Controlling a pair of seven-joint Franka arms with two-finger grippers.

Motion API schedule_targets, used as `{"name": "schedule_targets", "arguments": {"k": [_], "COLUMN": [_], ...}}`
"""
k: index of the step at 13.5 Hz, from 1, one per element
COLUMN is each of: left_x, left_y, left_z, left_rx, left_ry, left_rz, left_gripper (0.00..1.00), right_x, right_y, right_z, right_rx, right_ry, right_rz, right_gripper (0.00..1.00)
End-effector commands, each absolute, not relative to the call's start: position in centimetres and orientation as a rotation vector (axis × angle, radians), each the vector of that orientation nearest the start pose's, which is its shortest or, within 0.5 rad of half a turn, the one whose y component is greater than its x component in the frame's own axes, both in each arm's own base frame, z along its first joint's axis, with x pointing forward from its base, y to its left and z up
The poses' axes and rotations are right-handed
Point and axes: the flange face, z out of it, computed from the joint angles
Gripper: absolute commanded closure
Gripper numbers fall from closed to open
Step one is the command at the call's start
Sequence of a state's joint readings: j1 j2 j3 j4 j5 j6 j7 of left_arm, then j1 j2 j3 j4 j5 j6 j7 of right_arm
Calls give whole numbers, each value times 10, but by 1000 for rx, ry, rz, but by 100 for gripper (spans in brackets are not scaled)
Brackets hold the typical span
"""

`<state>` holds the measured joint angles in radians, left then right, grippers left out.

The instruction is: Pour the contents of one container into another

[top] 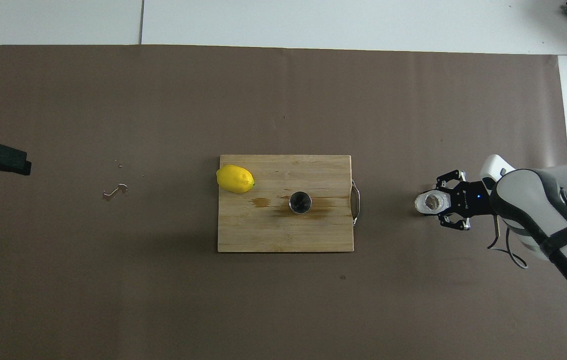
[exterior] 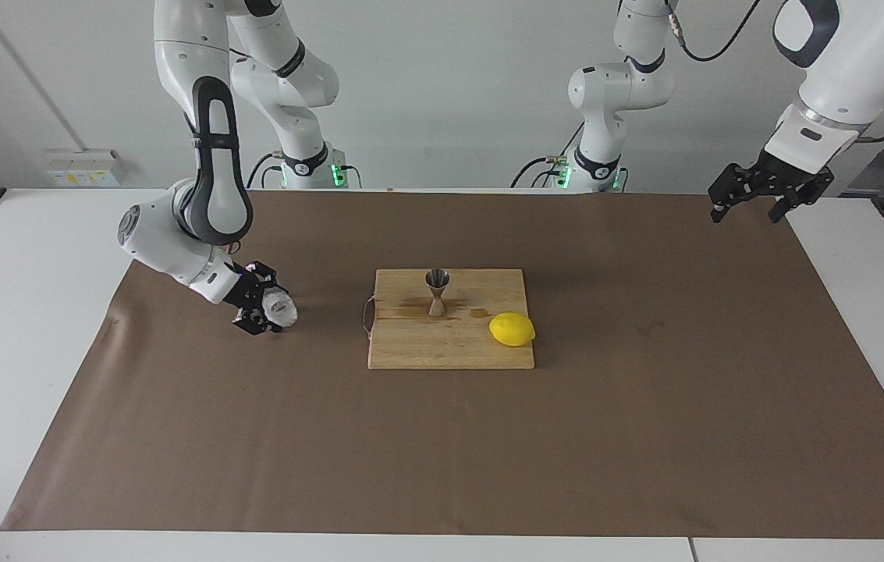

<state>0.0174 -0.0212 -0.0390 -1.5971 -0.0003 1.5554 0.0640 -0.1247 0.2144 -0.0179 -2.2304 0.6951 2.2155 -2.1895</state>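
Gripping: right gripper (exterior: 268,310) low at the right arm's end of the brown mat (top: 163,100), fingers clamped on the glass cup (top: 432,202)
Glass cup: squat, bumpy, clear; upright on the mat, at three o'clock of the cutting board (top: 263,235) in the overhead view, apart from its metal handle (top: 357,202)
Jigger: silver jigger (exterior: 437,291) standing upright on the board, near the board's middle; open cone up
Stains: brownish wet marks on the board around the jigger's foot
Lemon: yellow lemon (exterior: 512,329) on the board, at ten o'clock of the jigger in the overhead view, toward the left arm's end
Waiting: left gripper (exterior: 750,200) raised over the mat's corner at the left arm's end, fingers spread, holding nothing
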Motion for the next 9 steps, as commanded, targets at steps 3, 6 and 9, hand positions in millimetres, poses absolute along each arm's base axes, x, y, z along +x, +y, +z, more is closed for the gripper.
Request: {"name": "schedule_targets", "arguments": {"k": [3, 6, 9], "left_x": [541, 530, 530], "left_y": [-12, -9, -5], "left_z": [645, 661, 660], "left_rx": [-3155, -3160, -3158], "left_ry": [132, 122, 125], "left_rz": [-34, 40, 45], "left_gripper": [0, 0, 0], "right_x": [523, 528, 535], "right_y": [-45, -38, -13], "right_z": [267, 278, 297], "right_rx": [-1913, -1934, -1965], "right_ry": [-1865, -1848, -1829], "right_rz": [-570, -580, -583], "right_gripper": [86, 92, 94]}}
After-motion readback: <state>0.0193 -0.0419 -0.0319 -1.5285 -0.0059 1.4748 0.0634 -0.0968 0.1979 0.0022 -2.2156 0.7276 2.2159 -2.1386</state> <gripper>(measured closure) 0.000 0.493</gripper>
